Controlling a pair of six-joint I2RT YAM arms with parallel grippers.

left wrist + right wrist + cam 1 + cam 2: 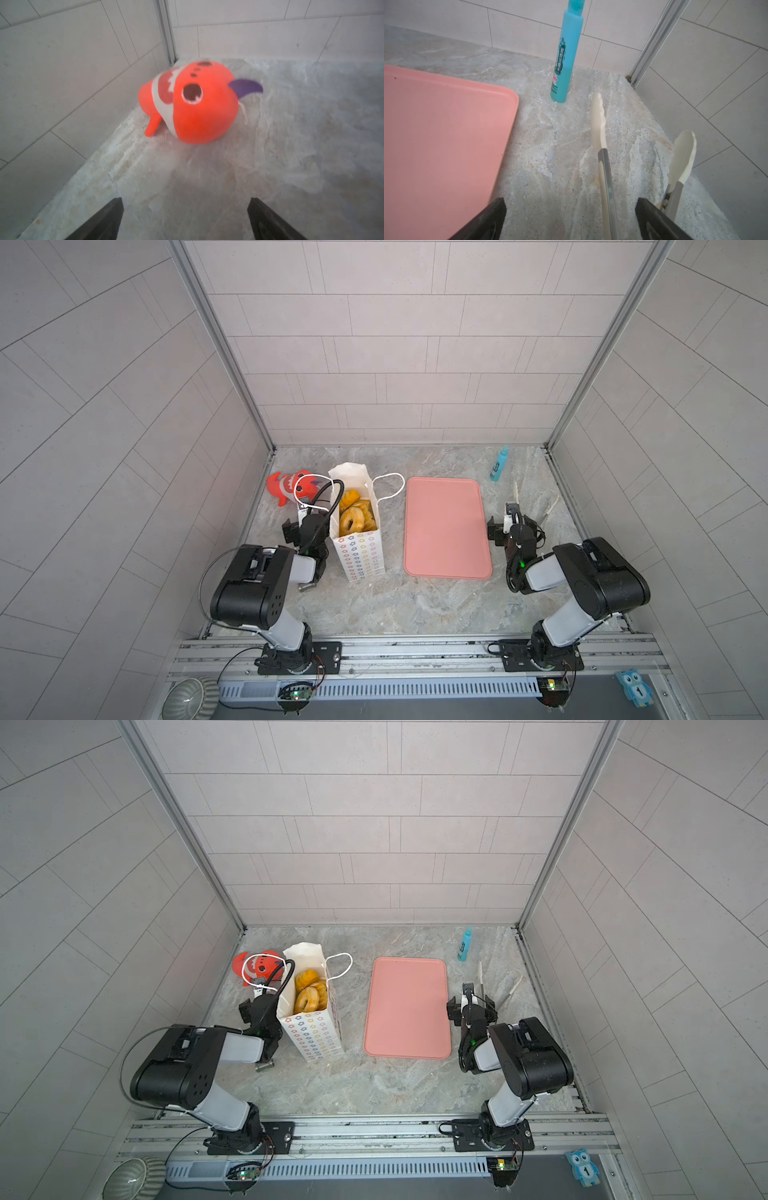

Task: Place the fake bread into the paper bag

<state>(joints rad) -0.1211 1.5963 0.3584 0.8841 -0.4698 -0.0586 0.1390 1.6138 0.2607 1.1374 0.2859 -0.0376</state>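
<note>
- Left of the centre of the tabletop (415, 605), the paper bag (360, 556) stood upright with the bread (352, 517) piled inside, close to its mouth; none lay on the tray (446, 531).
- Bread looked light, glossy and probably slippery, so a grip across a roll's middle seemed best. Thin paper would likely tip easily.
- Left arm was folded low beside the bag; the left hand (185, 202) gaped wide, empty, facing the plush fish (197, 110).
- Right arm was folded by the tray's right edge; the right hand (570, 202) gaped wide, gripping nothing, over the tongs (604, 164).

Black joint housings (249, 585), pale grey links (286, 630), looping black cables (338, 497), green status lights (520, 562)
</note>
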